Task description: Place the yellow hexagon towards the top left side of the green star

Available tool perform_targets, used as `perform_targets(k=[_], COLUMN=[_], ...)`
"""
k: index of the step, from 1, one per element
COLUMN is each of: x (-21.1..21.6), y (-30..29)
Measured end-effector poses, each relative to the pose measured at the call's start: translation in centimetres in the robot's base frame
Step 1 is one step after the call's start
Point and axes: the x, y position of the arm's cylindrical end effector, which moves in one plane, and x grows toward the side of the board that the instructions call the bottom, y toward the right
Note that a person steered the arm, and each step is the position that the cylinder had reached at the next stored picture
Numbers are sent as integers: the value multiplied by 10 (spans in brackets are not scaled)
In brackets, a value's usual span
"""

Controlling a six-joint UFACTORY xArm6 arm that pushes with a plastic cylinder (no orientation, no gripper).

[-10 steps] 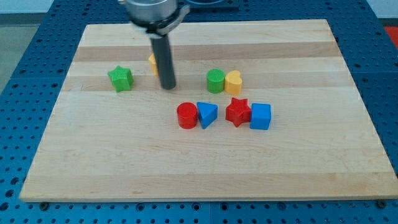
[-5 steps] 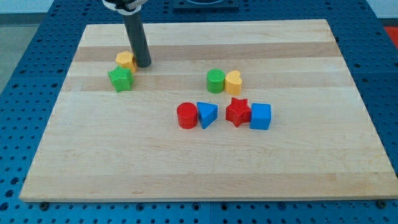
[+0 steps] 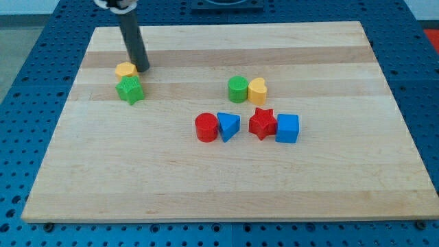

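The yellow hexagon (image 3: pixel 125 69) lies at the board's upper left, touching the top-left edge of the green star (image 3: pixel 129 90) just below it. My tip (image 3: pixel 142 69) rests on the board right beside the hexagon, on its right side, touching or nearly touching it. The dark rod rises from there toward the view's top left.
A green cylinder (image 3: pixel 238 89) and a yellow heart (image 3: pixel 258 90) sit together right of centre. Below them stand a red cylinder (image 3: pixel 206 127), a blue triangle (image 3: pixel 228 126), a red star (image 3: pixel 261 123) and a blue cube (image 3: pixel 287 128) in a row. The wooden board (image 3: pixel 219 185) lies on a blue pegboard.
My tip has swept left across the board's upper part, pushing the yellow hexagon left until it sits against the green star's top left. The star shifted slightly left.
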Motion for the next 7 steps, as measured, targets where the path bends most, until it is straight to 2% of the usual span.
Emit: perform_targets(k=[1,2,5,6,7], x=[2,-7,-9,19,52], y=[-1,32,295,337,346])
